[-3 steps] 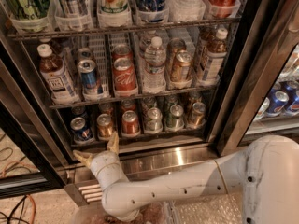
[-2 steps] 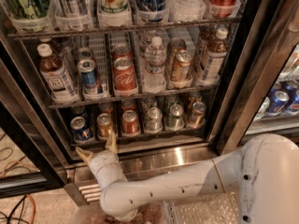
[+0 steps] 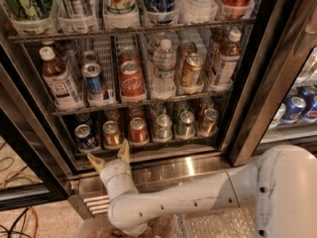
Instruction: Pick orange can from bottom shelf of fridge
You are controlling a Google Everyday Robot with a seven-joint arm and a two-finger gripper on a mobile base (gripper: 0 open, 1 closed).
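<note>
Tool (image 3: 110, 158) spread apart just below orange can (image 3: 112, 133); can seemingly upright, axis vertical.

Gripper (image 3: 109, 156) w/ fingers spread, just below bottom shelf (image 3: 171, 143) of fridge (image 3: 243, 98), under orange can (image 3: 112, 133); blue can (image 3: 85, 136) left, red can (image 3: 138, 130) right.

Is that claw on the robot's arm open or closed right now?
Open. The gripper hovers just below the bottom shelf, near the orange can; its two fingers are spread in a V, holding nothing.
</note>
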